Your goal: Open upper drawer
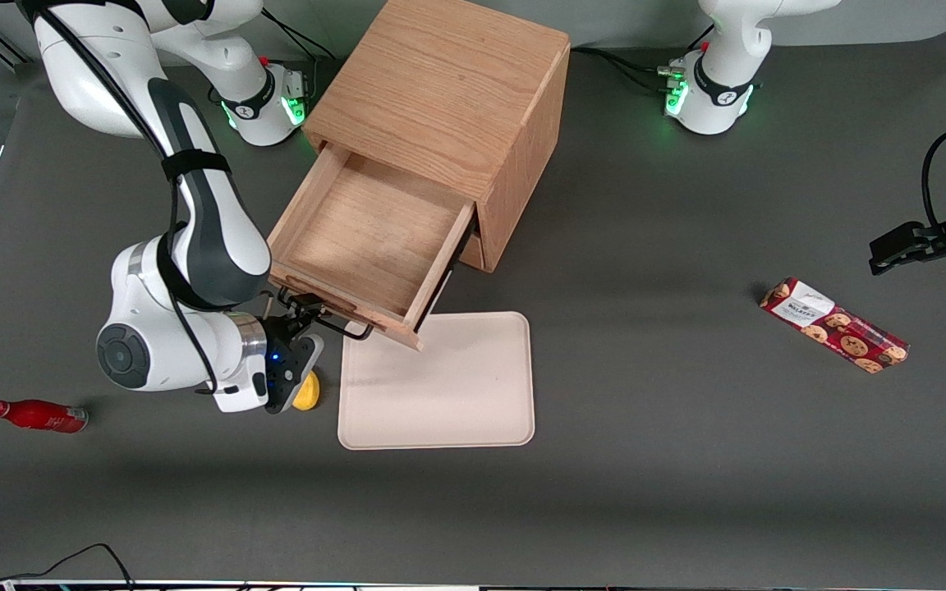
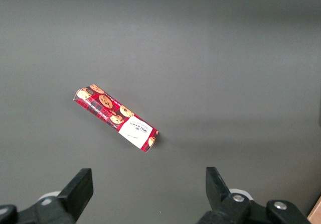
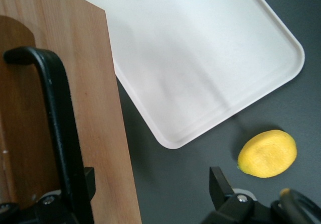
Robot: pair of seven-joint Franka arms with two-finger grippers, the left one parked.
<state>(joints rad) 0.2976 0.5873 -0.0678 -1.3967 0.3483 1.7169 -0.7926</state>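
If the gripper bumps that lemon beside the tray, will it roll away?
Probably. The lemon is rounded and lies loose on the flat table just under the gripper, so it would likely wobble off. Its oval shape suggests a crooked roll.

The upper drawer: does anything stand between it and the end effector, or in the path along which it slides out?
Nothing visible does. The end effector is already at the black handle of the upper drawer, which is pulled far out. Its front overhangs the white tray, well above it. The lemon lies beside the tray.
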